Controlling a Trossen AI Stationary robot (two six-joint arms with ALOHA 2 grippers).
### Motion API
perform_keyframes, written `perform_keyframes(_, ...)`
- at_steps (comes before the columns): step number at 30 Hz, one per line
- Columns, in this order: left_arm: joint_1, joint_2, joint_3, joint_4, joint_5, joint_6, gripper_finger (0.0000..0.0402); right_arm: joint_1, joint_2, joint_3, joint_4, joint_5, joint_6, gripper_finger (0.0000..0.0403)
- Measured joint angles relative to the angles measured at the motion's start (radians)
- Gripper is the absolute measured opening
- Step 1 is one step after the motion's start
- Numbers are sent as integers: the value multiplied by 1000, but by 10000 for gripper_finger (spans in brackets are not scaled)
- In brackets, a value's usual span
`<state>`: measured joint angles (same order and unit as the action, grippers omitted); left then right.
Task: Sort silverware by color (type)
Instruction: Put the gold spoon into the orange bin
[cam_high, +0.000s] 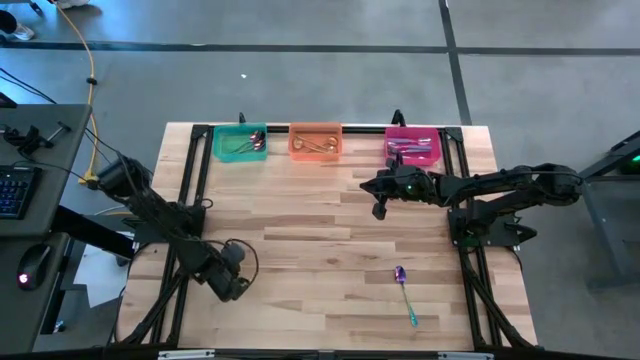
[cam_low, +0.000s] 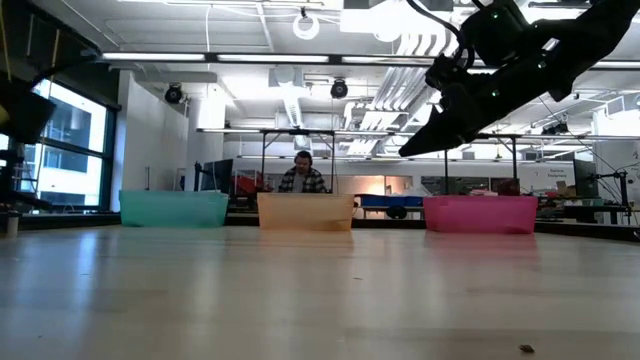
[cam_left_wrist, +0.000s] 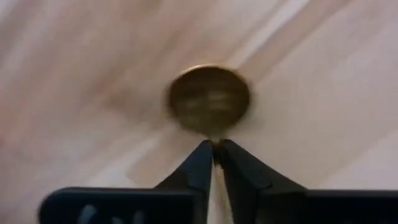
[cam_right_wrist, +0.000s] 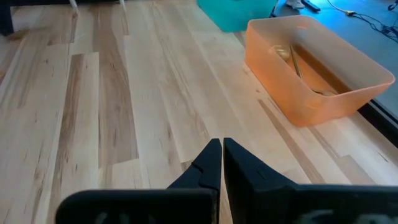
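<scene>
Left gripper (cam_left_wrist: 213, 146) low at table's (cam_high: 300, 250) front-left, jaws pinched narrow on neck of gold spoon (cam_left_wrist: 209, 98). Right gripper (cam_right_wrist: 221, 149) jaws shut, empty, hovering mid-right, short of pink bin (cam_high: 413, 147). Purple-teal spoon (cam_high: 405, 291) lies front-right. Other silverware sits in green bin (cam_high: 240, 143), orange bin (cam_high: 316, 141), pink bin. Risk: thin neck pinch; spoon could swivel or slip on lift.
</scene>
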<state>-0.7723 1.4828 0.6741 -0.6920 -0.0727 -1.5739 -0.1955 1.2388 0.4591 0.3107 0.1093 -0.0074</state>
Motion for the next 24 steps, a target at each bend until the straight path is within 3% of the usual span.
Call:
perform_keyframes(2, 35, -2, -1, -8, -9, 78, 10, 0, 0, 0, 0, 0, 0, 0)
perform_keyframes(6, 143, -2, -1, -17, -49, 260, 7, 0, 0, 0, 0, 0, 5, 0)
perform_keyframes(13, 439, -6, 12, 18, -194, 700, 2, 0, 0, 0, -8, 0, 11, 0)
perform_keyframes(24, 937, -6, 324, 51, -262, 1438, 1, 0, 0, 0, -23, 0, 28, 0)
